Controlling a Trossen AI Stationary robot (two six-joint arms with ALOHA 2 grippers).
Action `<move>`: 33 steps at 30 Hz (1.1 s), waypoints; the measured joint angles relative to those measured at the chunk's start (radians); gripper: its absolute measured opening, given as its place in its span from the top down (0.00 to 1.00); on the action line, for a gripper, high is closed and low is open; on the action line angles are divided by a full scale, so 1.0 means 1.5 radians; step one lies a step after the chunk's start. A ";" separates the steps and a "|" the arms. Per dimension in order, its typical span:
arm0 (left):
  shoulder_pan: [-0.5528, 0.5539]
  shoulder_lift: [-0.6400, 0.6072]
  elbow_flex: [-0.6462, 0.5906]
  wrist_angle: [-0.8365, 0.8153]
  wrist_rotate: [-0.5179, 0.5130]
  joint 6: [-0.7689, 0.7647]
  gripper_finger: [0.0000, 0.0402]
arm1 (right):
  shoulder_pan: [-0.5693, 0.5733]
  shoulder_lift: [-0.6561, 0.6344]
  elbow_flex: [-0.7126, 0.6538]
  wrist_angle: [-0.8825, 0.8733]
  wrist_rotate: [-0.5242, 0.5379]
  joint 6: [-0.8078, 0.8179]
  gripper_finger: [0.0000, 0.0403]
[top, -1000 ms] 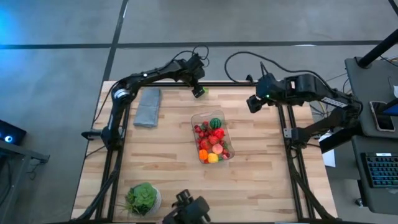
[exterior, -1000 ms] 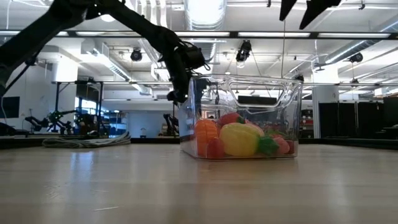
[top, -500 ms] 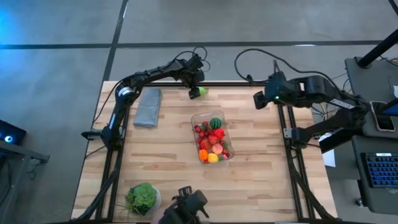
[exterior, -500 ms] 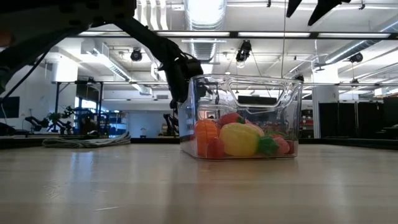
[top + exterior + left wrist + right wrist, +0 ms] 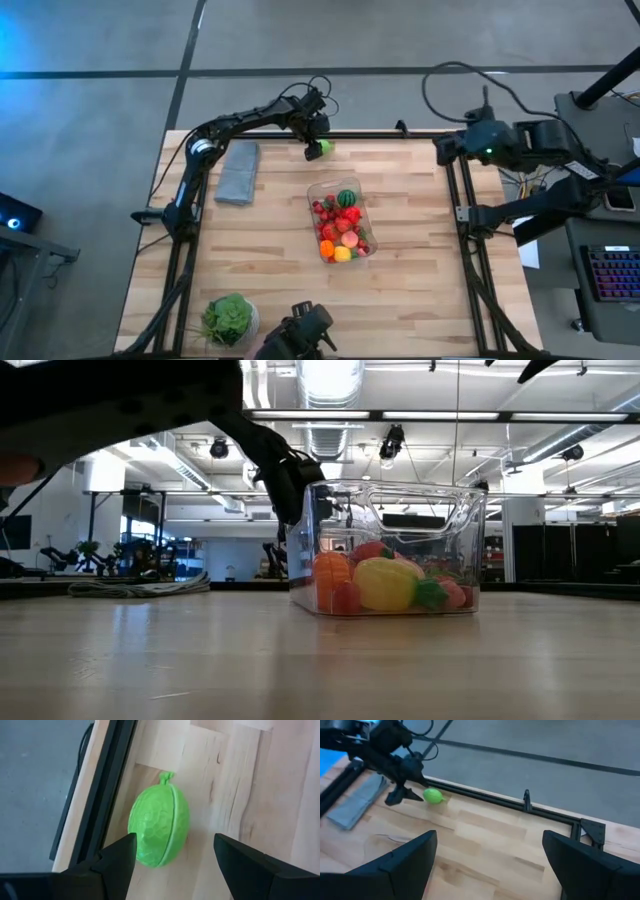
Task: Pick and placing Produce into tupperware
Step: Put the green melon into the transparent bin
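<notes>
A light green toy fruit [image 5: 322, 148] with a small stem lies on its side on the wood at the table's far edge, beside the black frame rail. My left gripper [image 5: 312, 150] is over it, open, and the fruit [image 5: 159, 832] lies between its fingers, nearer one of them. The clear tupperware [image 5: 342, 222] stands mid-table, holding red berries, a striped melon and orange, yellow and pink pieces; in the low view the tupperware [image 5: 390, 550] shows them through its wall. My right gripper [image 5: 445, 148] hangs open [image 5: 490, 865] over the far right corner. My left gripper comes at the green fruit from above. One finger [image 5: 122, 855] stands right at the fruit's side [image 5: 134, 837], the other well apart from it. Whether that finger touches the fruit, I cannot tell. The fruit rests on the table.
A folded grey cloth [image 5: 238, 172] lies at the far left. A leafy green head in a white bowl [image 5: 230, 320] sits at the near left corner. Black frame rails [image 5: 400, 134] run along the table's far and side edges. Bare wood surrounds the tub.
My right gripper has drawn back toward the table's right edge, from inside the far right part of the table to its corner rail. My left gripper has stayed at the green fruit by the far edge.
</notes>
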 joint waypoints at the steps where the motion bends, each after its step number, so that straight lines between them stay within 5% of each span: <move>1: 0.000 0.000 -0.003 0.005 0.004 0.000 0.38 | 0.000 -0.006 0.000 0.000 0.000 0.000 0.12; 15: -0.002 0.029 -0.011 0.028 0.011 0.001 0.38 | 0.000 -0.043 0.000 0.000 -0.001 -0.002 0.12; 33: -0.021 0.015 0.014 0.052 -0.073 0.025 0.38 | 0.000 -0.043 0.000 0.000 -0.001 -0.020 0.12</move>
